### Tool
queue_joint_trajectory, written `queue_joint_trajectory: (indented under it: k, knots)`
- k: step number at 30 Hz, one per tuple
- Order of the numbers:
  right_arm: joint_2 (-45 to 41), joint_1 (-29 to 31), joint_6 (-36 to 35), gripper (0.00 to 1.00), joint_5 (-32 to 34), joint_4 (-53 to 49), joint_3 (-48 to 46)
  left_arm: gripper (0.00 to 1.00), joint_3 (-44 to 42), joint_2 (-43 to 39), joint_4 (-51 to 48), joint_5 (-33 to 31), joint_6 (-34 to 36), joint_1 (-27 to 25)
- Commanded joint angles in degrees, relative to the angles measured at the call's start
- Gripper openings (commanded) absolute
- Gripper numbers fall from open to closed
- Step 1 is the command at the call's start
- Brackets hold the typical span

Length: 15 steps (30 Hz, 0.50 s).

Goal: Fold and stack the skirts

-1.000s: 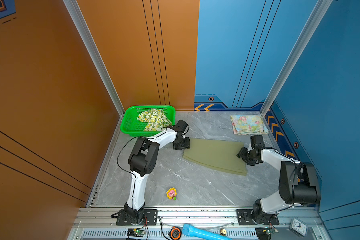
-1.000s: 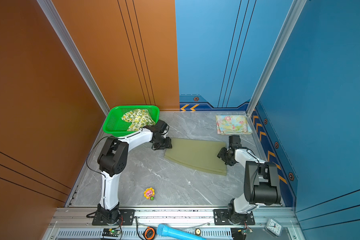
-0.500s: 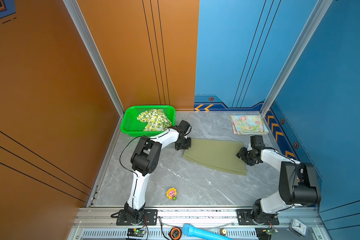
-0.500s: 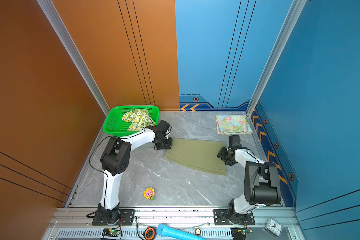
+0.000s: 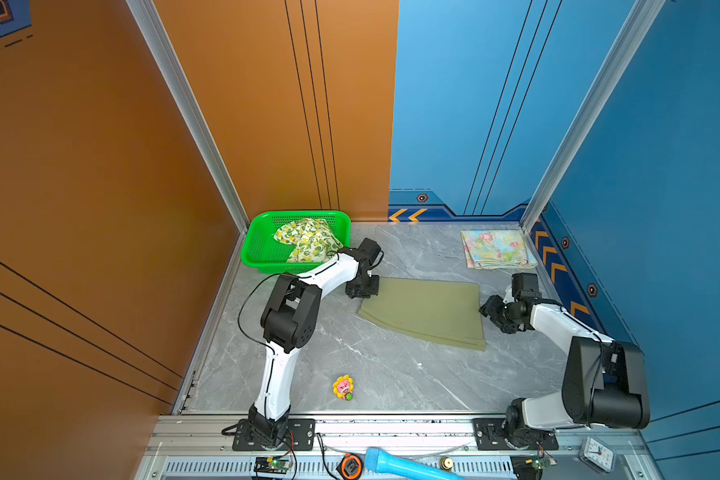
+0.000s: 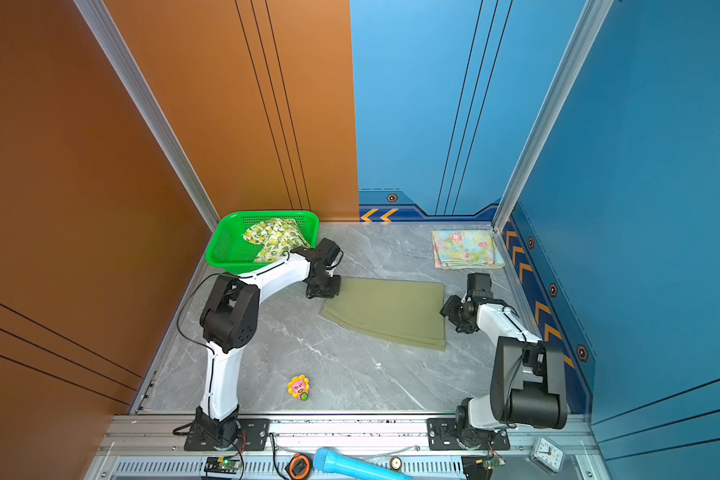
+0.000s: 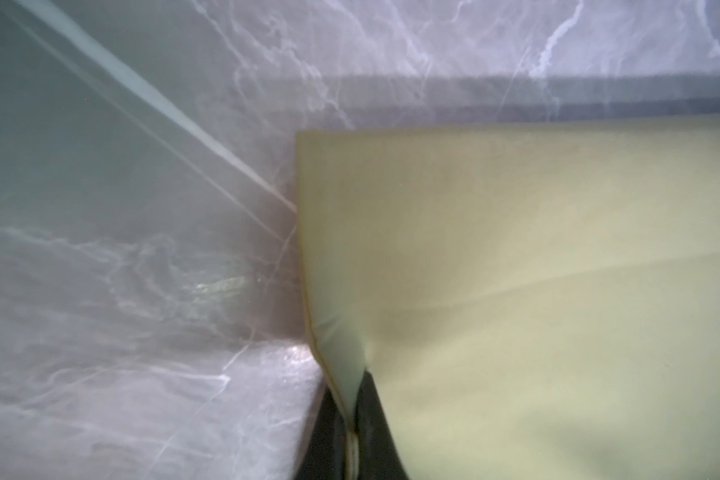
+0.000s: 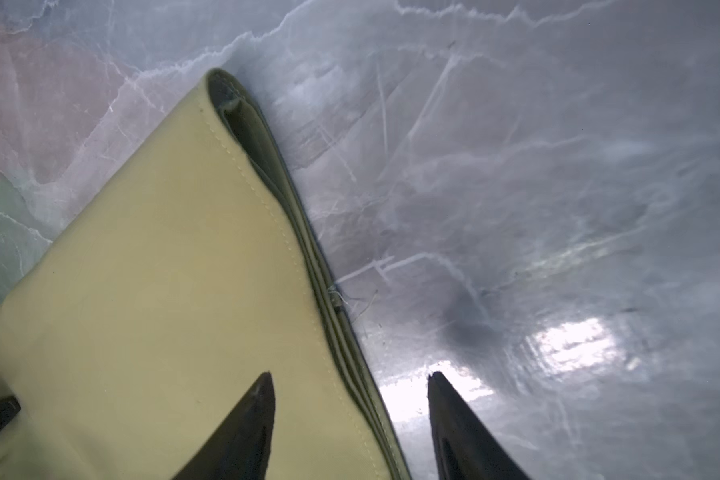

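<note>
- Olive skirt (image 5: 425, 311) lies flat mid-table (image 5: 391, 374), right between the two grippers. Its long axis runs L-R, from one gripper across to the other.
- L gripper (image 5: 364, 289) sits at the skirt's left short edge. In the left wrist view the L gripper (image 7: 352, 415) is clamped on that edge: cloth is nipped between the dark fingers and a crease fans out from the pinch.
- R gripper (image 5: 491, 311) is at the opposite short edge, about mid-way along it. In the right wrist view the R gripper (image 8: 350, 374) stands parted and grips nothing. One finger is over the cloth, the other over bare marble, so the hem runs between them.
- So each arm has its own end. My read: the R side needs to close on that edge before any lift or fold, else only the L end comes up and the cloth drags.
- Look of the skirt: plain olive, matte, thin, smooth on top. It's wider at the R end, and the near edge slants. The R edge shows several stacked layers w/ a stitched hem and a loose thread, so it's prob. doubled over already.
- Other skirts: the floral one (image 5: 495, 249) lies folded at the far-right corner, well apart. The lemon-print one (image 5: 306, 241) is bunched in the green basket (image 5: 262, 245), far left.
</note>
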Motion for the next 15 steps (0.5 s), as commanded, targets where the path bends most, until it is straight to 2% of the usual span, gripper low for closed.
queue_joint_trajectory:
  k: [1, 6, 15]
  knots:
    - [0.12, 1.15, 0.41, 0.59, -2.12, 1.39, -1.37, 0.00, 3.07, -4.45, -4.09, -4.81, 2.49, -0.68]
    - [1.36, 3.79, 2.73, 0.57, -3.34, 5.42, -2.77, 0.00, 5.29, -5.67, -5.89, -8.57, 3.68, -2.19]
    - [4.85, 9.50, 7.24, 0.42, -2.86, 13.59, -5.20, 0.00, 12.11, -5.11, -10.70, -17.50, 7.48, -7.33]
